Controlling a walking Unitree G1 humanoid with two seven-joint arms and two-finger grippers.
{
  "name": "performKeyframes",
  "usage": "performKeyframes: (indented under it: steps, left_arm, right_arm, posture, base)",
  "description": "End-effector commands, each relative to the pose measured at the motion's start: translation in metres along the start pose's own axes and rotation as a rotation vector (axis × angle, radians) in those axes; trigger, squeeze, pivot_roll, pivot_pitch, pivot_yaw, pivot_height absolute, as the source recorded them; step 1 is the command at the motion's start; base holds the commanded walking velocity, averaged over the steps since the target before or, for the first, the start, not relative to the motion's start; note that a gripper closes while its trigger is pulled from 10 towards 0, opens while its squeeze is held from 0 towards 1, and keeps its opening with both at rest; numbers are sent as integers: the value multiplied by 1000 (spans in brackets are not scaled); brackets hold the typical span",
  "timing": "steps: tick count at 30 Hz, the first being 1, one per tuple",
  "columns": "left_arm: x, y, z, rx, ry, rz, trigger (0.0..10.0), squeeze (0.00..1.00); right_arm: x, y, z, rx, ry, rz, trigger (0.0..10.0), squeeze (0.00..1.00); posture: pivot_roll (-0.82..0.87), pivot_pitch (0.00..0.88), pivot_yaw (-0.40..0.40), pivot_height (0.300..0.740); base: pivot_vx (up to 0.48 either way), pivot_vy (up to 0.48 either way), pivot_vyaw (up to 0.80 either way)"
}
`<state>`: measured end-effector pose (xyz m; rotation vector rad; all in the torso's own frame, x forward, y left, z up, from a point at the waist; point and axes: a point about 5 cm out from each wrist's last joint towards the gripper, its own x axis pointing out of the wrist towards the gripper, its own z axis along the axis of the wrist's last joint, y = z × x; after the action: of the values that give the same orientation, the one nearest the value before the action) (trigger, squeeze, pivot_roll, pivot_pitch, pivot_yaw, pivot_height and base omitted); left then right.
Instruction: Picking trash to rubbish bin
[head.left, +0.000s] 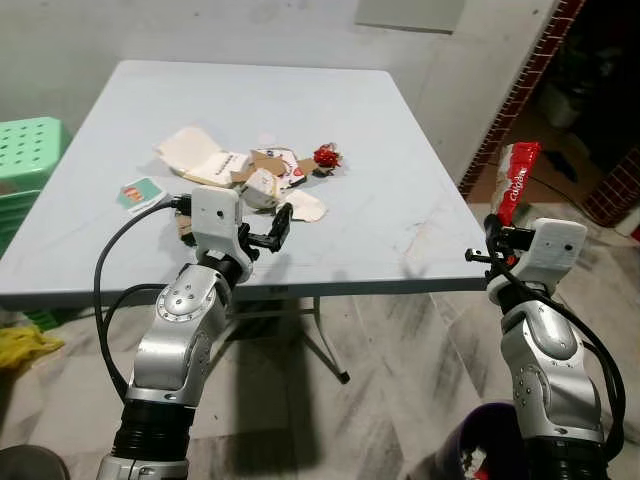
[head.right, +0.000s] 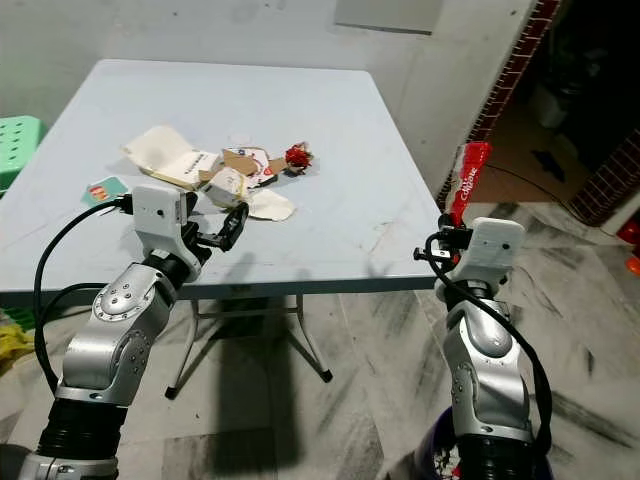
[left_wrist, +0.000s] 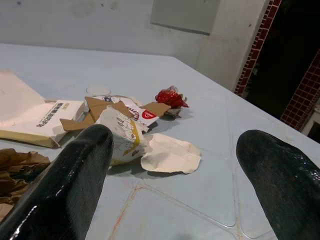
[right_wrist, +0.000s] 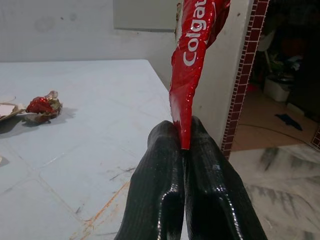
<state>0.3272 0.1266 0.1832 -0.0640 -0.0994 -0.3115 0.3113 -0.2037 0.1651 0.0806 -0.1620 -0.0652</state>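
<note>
My right gripper (head.left: 497, 238) is shut on a red Colgate toothpaste tube (head.left: 516, 177), which stands up from the fingers (right_wrist: 165, 170) just off the table's right edge. A pile of trash lies mid-table: a cream carton (head.left: 196, 156), torn cardboard and a crumpled paper cup (left_wrist: 122, 135), a white paper scrap (left_wrist: 170, 154) and a red crumpled wrapper (head.left: 326, 155). My left gripper (head.left: 268, 232) hangs open just in front of the pile, above the table's near part, with nothing between its fingers (left_wrist: 75, 175). The dark rim of a bin (head.left: 480, 445) sits on the floor by my right arm.
The light blue folding table (head.left: 400, 210) stands against a grey wall. A green plastic stool (head.left: 30, 150) is at the far left and a small green card (head.left: 140, 192) lies near the table's left edge. A brick doorway (head.left: 520, 90) opens at the right over marble floor.
</note>
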Motion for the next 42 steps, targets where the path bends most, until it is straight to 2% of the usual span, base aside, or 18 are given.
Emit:
performKeyframes:
  steps: [1, 42]
  left_arm:
    - [0, -1, 2, 1, -3, -3, 10000, 0]
    - [0, -3, 5, 19, -19, -25, 10000, 0]
  right_arm:
    - [-1, -5, 3, -15, -1, -13, 10000, 0]
    - [0, -6, 2, -8, 10, -35, 10000, 0]
  posture:
    - [10, 73, -93, 740]
    - [10, 93, -91, 740]
  base:
    - [0, 0, -731]
    - [0, 0, -717]
